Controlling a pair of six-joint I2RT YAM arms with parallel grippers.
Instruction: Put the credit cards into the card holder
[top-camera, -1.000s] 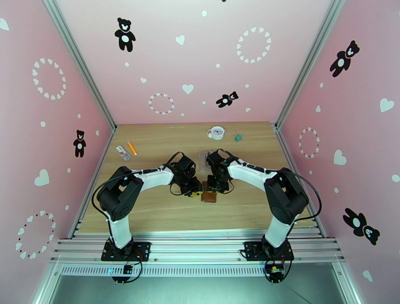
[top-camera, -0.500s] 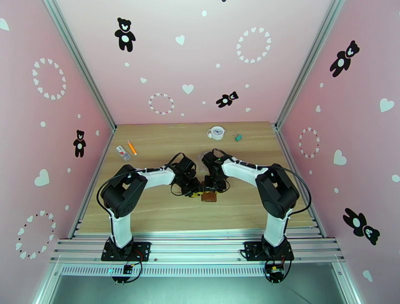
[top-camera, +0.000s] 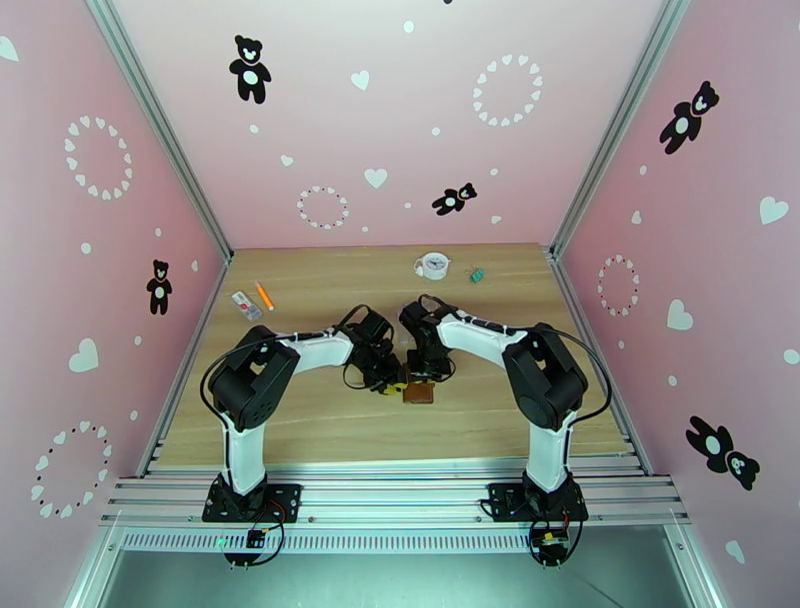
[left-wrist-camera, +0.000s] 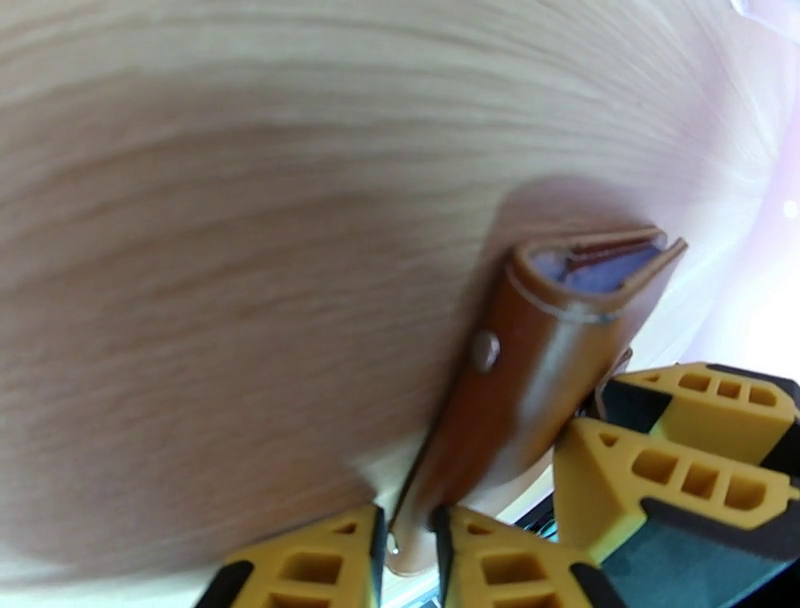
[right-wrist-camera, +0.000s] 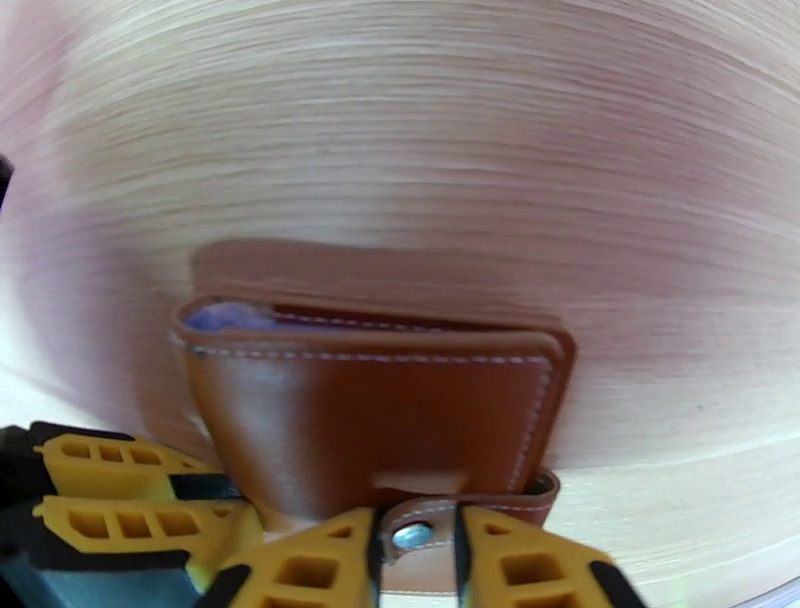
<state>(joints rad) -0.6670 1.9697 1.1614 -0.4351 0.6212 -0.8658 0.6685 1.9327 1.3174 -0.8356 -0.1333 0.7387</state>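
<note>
Card holder (top-camera: 418, 393): folded, mid-counter, between the two arms' tips. Seen from above, its long axis runs roughly near to far. From the right wrist, the stitched edge lies across the frame. A pale blue credit card (left-wrist-camera: 600, 275) shows in the open end.

Whether it rests on the counter (top-camera: 330, 420) or is raised cannot be told.

Bare wood lies open on all sides. A white round object (top-camera: 433, 265) and an orange pen (top-camera: 264, 295) sit well apart, toward the far edge.

Left fingers (left-wrist-camera: 300, 570): narrow, pinching the card holder's near edge.

Right fingers (right-wrist-camera: 520, 560): narrow, closed on the snap strap (right-wrist-camera: 412, 537), just beside the left pair.
</note>
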